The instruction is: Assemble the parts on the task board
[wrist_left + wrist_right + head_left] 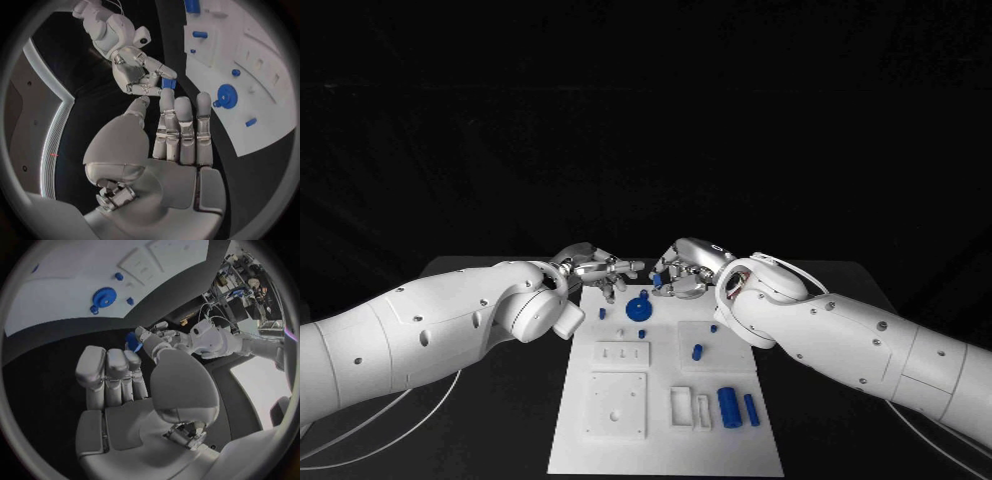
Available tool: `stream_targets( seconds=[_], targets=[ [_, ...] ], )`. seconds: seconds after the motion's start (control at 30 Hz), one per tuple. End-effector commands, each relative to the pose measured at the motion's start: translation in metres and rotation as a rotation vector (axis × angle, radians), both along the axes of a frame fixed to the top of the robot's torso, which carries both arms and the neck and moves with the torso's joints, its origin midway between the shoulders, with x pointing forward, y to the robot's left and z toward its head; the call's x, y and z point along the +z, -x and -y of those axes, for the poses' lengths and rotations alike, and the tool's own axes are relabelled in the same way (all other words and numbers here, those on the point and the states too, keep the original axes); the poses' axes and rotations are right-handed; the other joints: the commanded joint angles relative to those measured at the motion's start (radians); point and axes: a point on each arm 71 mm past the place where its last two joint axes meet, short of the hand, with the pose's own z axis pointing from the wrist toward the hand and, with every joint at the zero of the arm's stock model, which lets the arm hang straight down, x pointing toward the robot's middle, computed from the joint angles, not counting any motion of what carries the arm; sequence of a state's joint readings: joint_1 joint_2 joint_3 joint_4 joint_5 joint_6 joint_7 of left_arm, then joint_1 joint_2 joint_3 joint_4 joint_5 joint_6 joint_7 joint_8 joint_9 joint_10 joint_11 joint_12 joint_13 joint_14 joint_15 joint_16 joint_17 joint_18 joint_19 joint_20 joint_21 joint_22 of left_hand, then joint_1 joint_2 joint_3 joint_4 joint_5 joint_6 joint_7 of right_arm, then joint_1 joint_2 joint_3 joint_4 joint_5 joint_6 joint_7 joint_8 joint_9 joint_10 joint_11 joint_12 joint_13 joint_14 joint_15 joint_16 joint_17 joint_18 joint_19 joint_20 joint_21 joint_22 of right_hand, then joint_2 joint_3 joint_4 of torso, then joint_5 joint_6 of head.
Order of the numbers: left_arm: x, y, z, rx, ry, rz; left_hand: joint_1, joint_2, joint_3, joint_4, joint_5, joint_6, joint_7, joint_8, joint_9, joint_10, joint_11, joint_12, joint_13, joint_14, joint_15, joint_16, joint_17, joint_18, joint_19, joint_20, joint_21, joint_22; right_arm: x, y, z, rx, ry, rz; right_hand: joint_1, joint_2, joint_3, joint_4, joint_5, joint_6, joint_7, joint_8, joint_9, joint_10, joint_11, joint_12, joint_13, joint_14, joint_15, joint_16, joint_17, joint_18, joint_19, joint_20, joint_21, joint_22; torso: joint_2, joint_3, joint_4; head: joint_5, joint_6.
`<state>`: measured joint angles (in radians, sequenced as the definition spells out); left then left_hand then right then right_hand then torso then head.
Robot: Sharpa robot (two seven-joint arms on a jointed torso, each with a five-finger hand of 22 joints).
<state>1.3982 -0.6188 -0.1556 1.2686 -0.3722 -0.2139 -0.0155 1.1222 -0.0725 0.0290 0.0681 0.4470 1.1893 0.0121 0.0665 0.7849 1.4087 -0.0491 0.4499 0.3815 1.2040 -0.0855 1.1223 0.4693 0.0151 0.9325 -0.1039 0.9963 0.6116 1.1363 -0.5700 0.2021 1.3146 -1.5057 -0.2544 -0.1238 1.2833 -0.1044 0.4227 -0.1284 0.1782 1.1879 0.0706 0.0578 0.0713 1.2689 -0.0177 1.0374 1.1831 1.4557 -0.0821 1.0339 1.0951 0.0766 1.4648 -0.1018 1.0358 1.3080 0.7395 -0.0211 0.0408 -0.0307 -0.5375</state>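
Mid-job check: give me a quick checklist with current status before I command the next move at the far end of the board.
1. Right hand has a grip on the small blue part: ok, its fingers curl round it.
2. Left hand free to assist: ok, fingers straight, nothing held.
3. Left hand clear of the held part: cannot tell, its fingertips sit right beside it.
4. Blue gear out of the way: ok, it lies on the task board, nearer the robot than both hands.
5. Target spot for the held part identified: cannot tell.
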Motion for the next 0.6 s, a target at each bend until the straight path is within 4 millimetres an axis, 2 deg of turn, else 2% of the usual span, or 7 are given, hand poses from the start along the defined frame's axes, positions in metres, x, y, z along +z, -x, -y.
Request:
stream_targets(
  seconds=[0.03,0.1,0.13,0.2,0.33,0.6],
  targets=[
    [0.000,0.000,0.005,-0.001,-0.057,0.022,0.003,-0.012,-0.001,0.009,-0.010,-0.011,0.001,-0.002,0.006,-0.010,0.002,-0.006,-0.003,-0.010,0.001,0.005,-0.008,0.005,-0.006,0.001,-0.007,0.002,-0.001,0.001,-0.006,-0.012,0.049,-0.017,0.003,-0.006,0.000,0.006,0.000,0.003,0.003,0.005,0.001,0.000,-0.006,-0.004,-0.002,-0.001,-0.006,-0.003,0.000,-0.007,0.041,-0.004,-0.002,0.135,0.002,0.0002,0.0000,-0.001,0.001],
    [0.000,0.000,0.006,-0.001,-0.063,0.024,0.003,-0.014,-0.002,0.013,-0.014,-0.014,0.002,-0.002,0.008,-0.012,0.003,-0.008,-0.004,-0.012,0.002,0.004,-0.015,0.006,-0.006,0.003,-0.011,0.002,-0.001,0.001,-0.008,-0.014,0.052,-0.016,0.004,-0.005,0.001,0.006,0.001,0.002,0.004,0.005,0.002,-0.001,-0.006,-0.005,-0.002,-0.001,-0.006,-0.003,0.001,-0.007,0.041,-0.004,-0.003,0.135,0.002,0.0003,-0.0011,-0.001,0.001],
    [0.000,0.000,0.007,0.000,-0.068,0.025,0.002,-0.014,-0.002,0.014,-0.025,-0.017,0.003,-0.003,0.006,-0.013,0.005,-0.010,-0.005,-0.014,0.003,0.003,-0.017,0.006,-0.007,0.004,-0.013,0.001,-0.001,0.001,-0.010,-0.015,0.053,-0.016,0.004,-0.005,0.001,0.006,0.001,0.002,0.004,0.005,0.002,-0.001,-0.006,-0.005,-0.002,-0.001,-0.006,-0.003,0.001,-0.007,0.041,-0.004,-0.003,0.135,0.002,0.0005,-0.0014,-0.001,0.000],
    [0.000,0.000,0.008,0.000,-0.078,0.027,0.001,-0.013,-0.004,0.016,-0.075,-0.017,0.005,-0.002,0.004,-0.013,0.006,-0.011,-0.006,-0.014,0.004,0.003,-0.021,0.006,-0.007,0.005,-0.015,0.001,-0.001,0.001,-0.011,-0.017,0.055,-0.016,0.004,-0.005,0.001,0.006,0.001,0.002,0.004,0.005,0.002,-0.001,-0.006,-0.005,-0.002,-0.001,-0.006,-0.003,0.001,-0.007,0.041,-0.004,-0.003,0.135,0.001,0.0004,-0.0010,0.000,0.000],
    [-0.002,0.001,0.011,-0.006,-0.101,0.019,-0.003,-0.020,-0.005,0.027,-0.106,-0.022,0.009,-0.003,-0.008,-0.014,0.009,-0.015,-0.010,-0.016,0.007,0.001,-0.031,0.007,-0.005,0.007,-0.022,0.000,-0.001,0.002,-0.015,-0.019,0.058,-0.016,0.004,-0.005,0.001,0.006,0.003,0.003,0.004,0.005,0.002,0.000,-0.006,-0.005,-0.002,-0.001,-0.006,-0.003,0.001,-0.007,0.041,-0.004,-0.003,0.135,0.001,0.0009,0.0002,0.005,-0.001],
    [-0.005,0.003,0.016,-0.012,-0.137,-0.010,0.001,-0.021,-0.001,0.034,-0.108,-0.022,0.009,-0.003,-0.015,-0.015,0.010,-0.019,-0.013,-0.018,0.008,0.001,-0.039,0.007,-0.005,0.008,-0.028,0.001,-0.001,0.004,-0.021,-0.022,0.066,-0.018,0.003,-0.005,0.000,0.008,0.006,0.004,0.003,0.006,0.003,0.000,-0.006,-0.006,-0.003,-0.001,-0.006,-0.005,0.000,-0.007,0.041,-0.005,-0.005,0.135,0.001,0.0008,0.0004,0.005,-0.002]
  ],
)
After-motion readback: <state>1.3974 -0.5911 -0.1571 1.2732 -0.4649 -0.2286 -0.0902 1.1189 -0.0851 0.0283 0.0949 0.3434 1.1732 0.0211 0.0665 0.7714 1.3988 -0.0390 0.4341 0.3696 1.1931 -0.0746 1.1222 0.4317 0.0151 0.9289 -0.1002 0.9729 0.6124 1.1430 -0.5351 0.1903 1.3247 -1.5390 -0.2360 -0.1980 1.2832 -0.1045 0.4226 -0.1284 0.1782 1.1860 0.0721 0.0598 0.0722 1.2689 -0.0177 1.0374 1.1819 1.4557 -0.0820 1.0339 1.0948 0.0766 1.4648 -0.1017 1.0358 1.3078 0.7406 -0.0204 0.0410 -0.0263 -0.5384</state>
